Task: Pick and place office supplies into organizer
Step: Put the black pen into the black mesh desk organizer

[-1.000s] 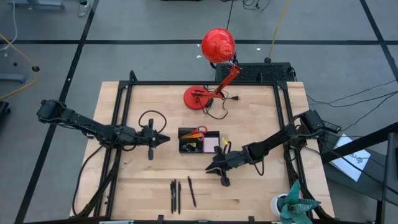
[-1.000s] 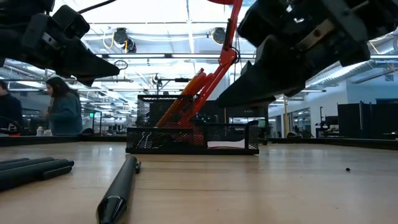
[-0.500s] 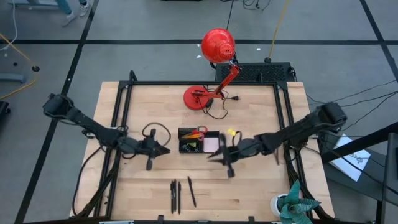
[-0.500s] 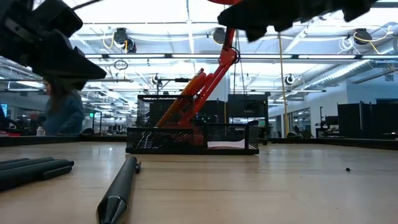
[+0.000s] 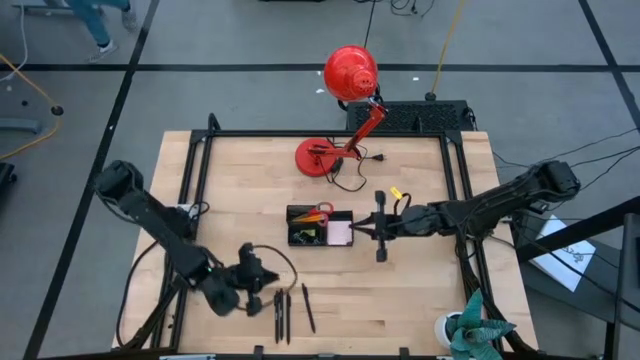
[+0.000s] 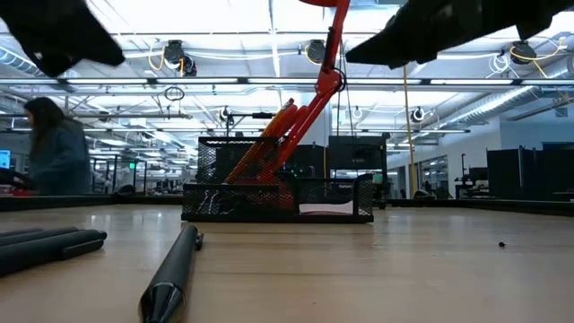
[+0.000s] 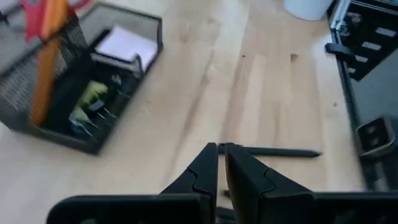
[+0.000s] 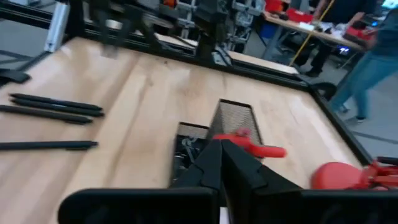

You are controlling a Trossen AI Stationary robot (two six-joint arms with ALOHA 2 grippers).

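The black mesh organizer (image 5: 320, 227) stands mid-table. It holds the red-handled scissors (image 8: 249, 148), orange pencils (image 7: 48, 68), the pink sticky pad (image 5: 340, 232), a yellow-green piece (image 7: 93, 93) and clips. Four black pens (image 5: 288, 314) lie near the table's near edge. My left gripper (image 5: 272, 279) is shut and empty, just above and left of the pens; one pen (image 7: 273, 151) lies beyond its fingertips (image 7: 221, 148). My right gripper (image 5: 378, 233) is shut and empty, raised just right of the organizer, which shows in the right wrist view (image 8: 227, 121).
A red desk lamp (image 5: 335, 150) with its cord stands behind the organizer. A black frame rail (image 5: 200, 180) borders the table left, right and far. A white cup with a green plant (image 5: 470, 330) stands at the near right corner. People show in the room behind.
My left gripper has swung from left of the organizer toward the table's near edge, ending beside the pens. My right gripper has risen and gone from the organizer's near right corner toward the far and right edges, ending level with the organizer's right end. The left stays shut; the right has just closed.
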